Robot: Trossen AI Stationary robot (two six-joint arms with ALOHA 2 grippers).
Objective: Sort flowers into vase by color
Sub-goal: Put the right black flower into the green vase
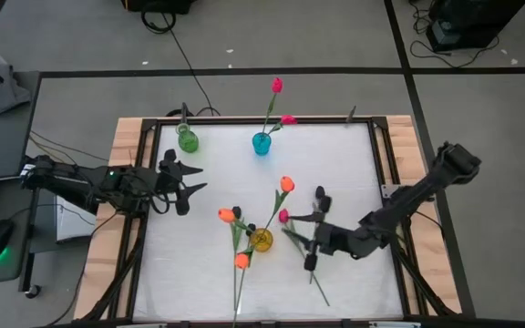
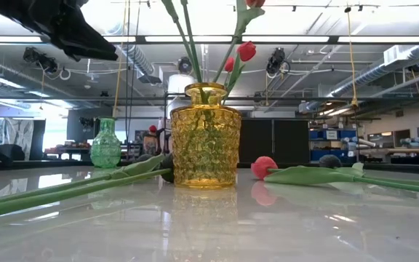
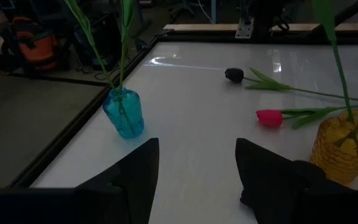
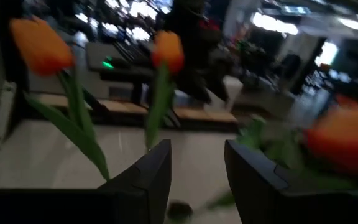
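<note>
I see white desk (image 1: 199,273) from above. Yellow vase (image 1: 262,240) near centre holds three orange tulips (image 1: 286,184). Blue vase (image 1: 261,143) at far edge holds two pink tulips (image 1: 276,86). Green vase (image 1: 188,139) beside it. My right pincer (image 1: 314,230) released, empty, above loose pink tulip (image 1: 283,216) and black tulip (image 3: 234,74) lying on desk. My left pincer (image 1: 188,185) released, hovering near green vase.

We see a lab or workshop: exposed ceiling ducts (image 2: 133,54), floor cables (image 1: 185,55), a shop vacuum (image 3: 33,37).
</note>
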